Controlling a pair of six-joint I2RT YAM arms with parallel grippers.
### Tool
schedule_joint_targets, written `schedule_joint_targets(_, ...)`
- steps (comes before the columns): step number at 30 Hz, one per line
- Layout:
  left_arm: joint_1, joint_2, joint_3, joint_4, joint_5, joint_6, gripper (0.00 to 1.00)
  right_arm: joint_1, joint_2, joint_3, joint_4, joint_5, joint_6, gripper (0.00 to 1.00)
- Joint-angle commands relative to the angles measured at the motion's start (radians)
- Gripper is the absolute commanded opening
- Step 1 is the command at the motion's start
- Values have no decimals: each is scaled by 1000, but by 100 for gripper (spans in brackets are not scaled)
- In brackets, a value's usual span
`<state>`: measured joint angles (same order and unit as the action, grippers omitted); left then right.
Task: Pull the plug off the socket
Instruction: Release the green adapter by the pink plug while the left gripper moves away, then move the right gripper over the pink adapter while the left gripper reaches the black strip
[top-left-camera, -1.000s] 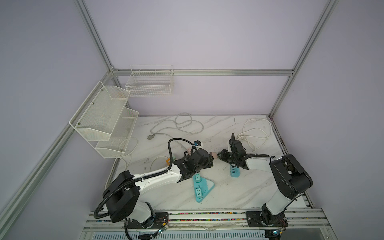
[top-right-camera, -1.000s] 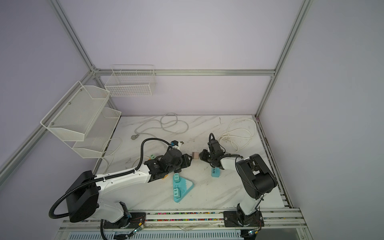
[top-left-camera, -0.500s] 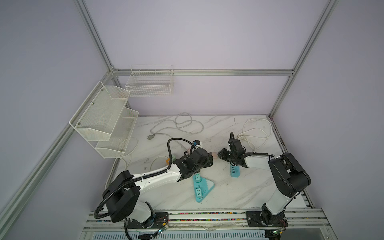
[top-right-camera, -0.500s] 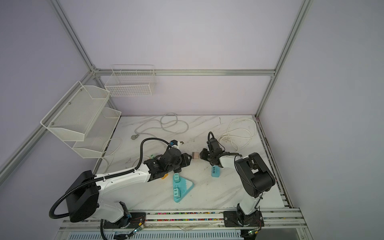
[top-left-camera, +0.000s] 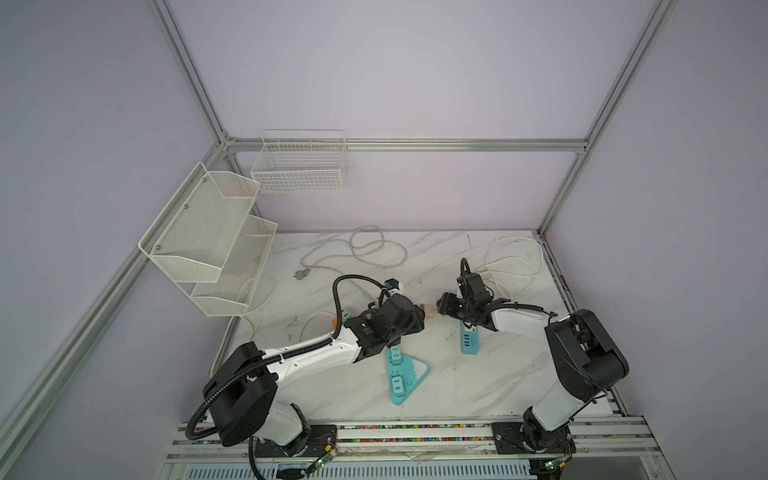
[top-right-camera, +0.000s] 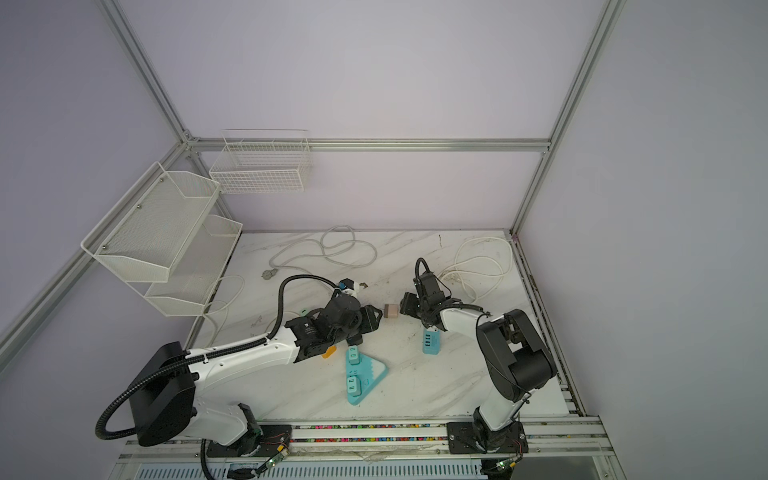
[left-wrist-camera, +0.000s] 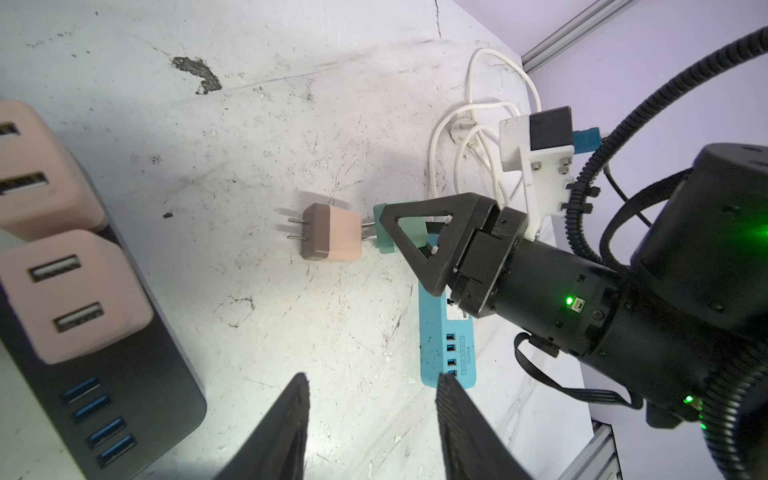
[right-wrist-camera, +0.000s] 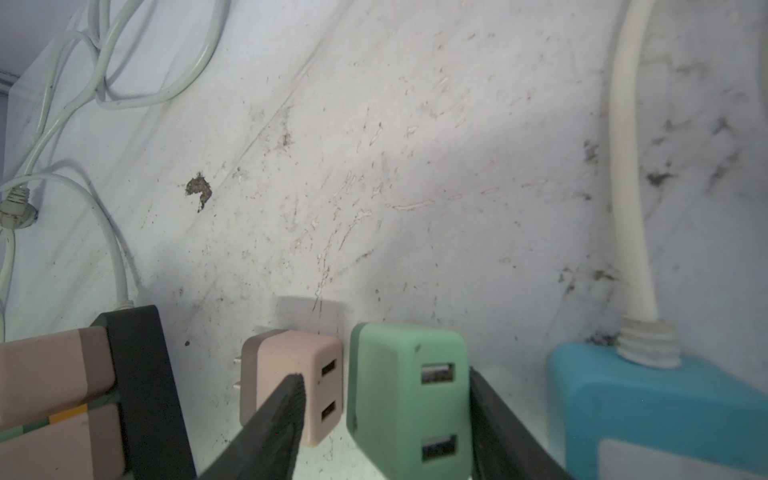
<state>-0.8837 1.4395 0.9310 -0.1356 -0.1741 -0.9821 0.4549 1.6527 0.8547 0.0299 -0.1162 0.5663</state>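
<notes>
Left wrist view gave me the clearest look. The pink plug (left-wrist-camera: 332, 239) lay on its side on the counter (left-wrist-camera: 249, 104), out of any socket. Its two prongs (left-wrist-camera: 297, 228) were bare and pointed away from the blue power strip (left-wrist-camera: 446, 345). It sat between that strip and the black power strip (left-wrist-camera: 137, 386), with a green plug (right-wrist-camera: 409, 390) just beside it on the blue strip's side.

The right arm's jaws stood apart around the green plug. A gap showed on at least one side, so I judged they gripped nothing. The pink plug lay just outside one finger (right-wrist-camera: 274, 415). The left arm's jaws were parted too and empty, hovering beyond the pink plug from the blue power strip.

I read the pink plug as a light, rigid plastic cube with smooth, rounded faces that could slide between hard pads. Its thin metal prongs looked like the only part likely to bend. I would have taken it across the two broad flat sides of the body, well back from the prongs and off the face with the USB slots.

Two more pink plugs (left-wrist-camera: 70, 291) sat pushed into the black power strip. Those, I judged, would hold by friction. A light strip would probably lift with them unless it was pinned, and they should be drawn straight along the prongs.
</notes>
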Motion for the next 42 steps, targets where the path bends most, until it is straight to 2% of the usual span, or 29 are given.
schedule_joint_targets(1,9,-79,-18,-7,1,36,50,5,-49,27,-68,29,-33,67)
schedule_joint_targets(6,17,-124,-26,-48,-5,57,51,14,-86,48,-126,54,-66,74)
schedule_joint_targets(11,27,-171,-48,-99,-33,68,51,35,-99,82,-176,53,-92,77)
schedule_joint_targets(18,47,-268,-90,-179,-68,64,51,154,-107,164,-234,46,-114,77)
schedule_joint_targets(22,61,-335,-136,-199,-84,62,51,235,-91,205,-260,82,-112,77)
schedule_joint_targets(33,98,-463,-230,-262,-105,39,51,441,57,362,-324,214,-107,77)
schedule_joint_targets(42,120,-507,-272,-272,-109,19,52,500,228,507,-379,277,-120,75)
